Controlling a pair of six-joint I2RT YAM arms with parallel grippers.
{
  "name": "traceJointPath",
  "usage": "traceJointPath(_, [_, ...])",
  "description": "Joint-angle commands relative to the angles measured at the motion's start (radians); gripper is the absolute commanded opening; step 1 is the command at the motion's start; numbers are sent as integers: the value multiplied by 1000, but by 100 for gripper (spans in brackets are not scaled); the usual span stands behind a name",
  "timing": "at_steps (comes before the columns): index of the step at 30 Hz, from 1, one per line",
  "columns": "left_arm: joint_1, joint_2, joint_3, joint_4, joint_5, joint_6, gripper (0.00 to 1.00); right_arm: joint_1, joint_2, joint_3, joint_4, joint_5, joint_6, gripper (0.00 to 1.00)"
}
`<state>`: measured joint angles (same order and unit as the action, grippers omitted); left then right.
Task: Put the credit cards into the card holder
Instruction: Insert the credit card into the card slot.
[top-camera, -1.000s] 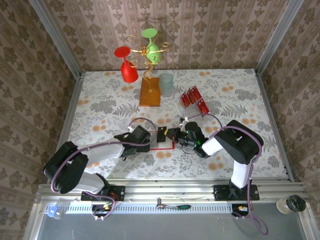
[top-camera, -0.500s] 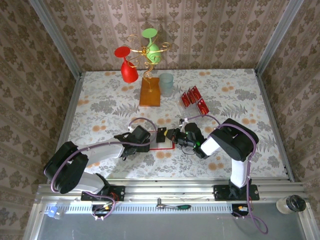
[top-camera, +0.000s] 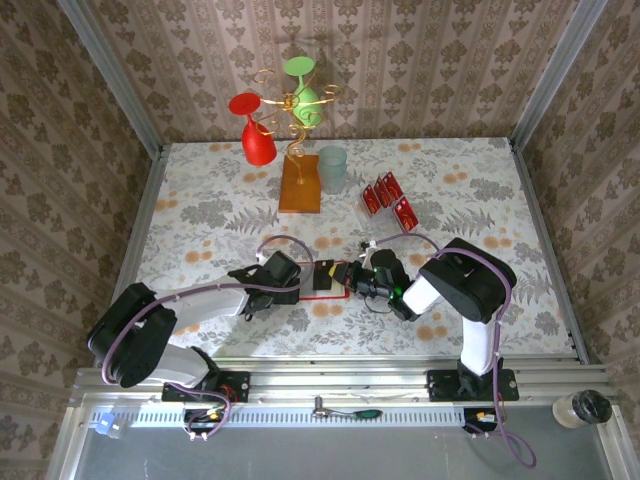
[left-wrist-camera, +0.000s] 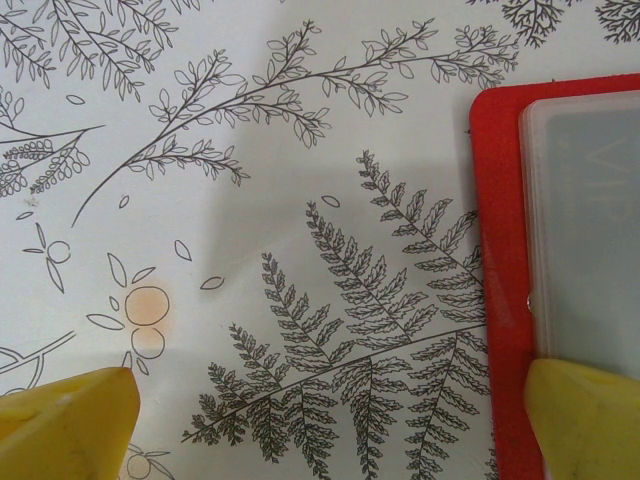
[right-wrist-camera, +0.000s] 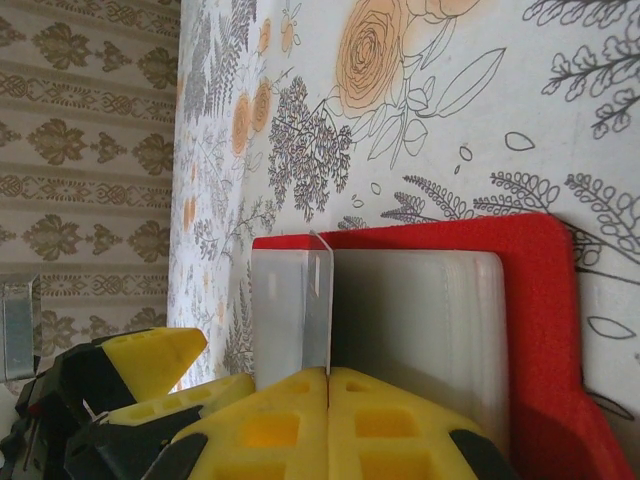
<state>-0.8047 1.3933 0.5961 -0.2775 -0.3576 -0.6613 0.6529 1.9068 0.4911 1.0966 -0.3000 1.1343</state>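
White-and-black arms (top-camera: 200, 297), purple cables (top-camera: 519, 283), yellow fingertips (left-wrist-camera: 62, 422) (honeycomb-recessed on the right hand (right-wrist-camera: 328, 400))

Top view: bright, even light from overhead, with no glare on the table (top-camera: 200, 210). The stand (top-camera: 297, 120) casts a soft shadow high on the back wall (top-camera: 420, 60), and the arms throw only weak shadows on the cloth. The frame posts (top-camera: 110, 75) splay outward toward the upper corners, a wide-angle effect.

Left wrist view: the printed ferns (left-wrist-camera: 370, 290) are sharp, a pale soft-edged shadow crosses the middle, and the yellow fingertips (left-wrist-camera: 60, 425) at the bottom corners are blurred.

Right wrist view: the holder (right-wrist-camera: 540, 300) is crisp, the near fingers (right-wrist-camera: 270, 420) are soft, and the far wall is hazy.
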Motion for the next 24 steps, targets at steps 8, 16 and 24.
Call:
traceJointPath(8, [-8,7,-12,-19,-10,-17,100,27,19,-21,-21,-8,6,0])
traceJointPath(16, [-8,7,-12,-19,-11,-18,100,34,8,-35,-36,4,13,0])
traceJointPath(24, [-7,7,-11,-20,-13,-18,100,33,-11,-40,-82,4,9,0])
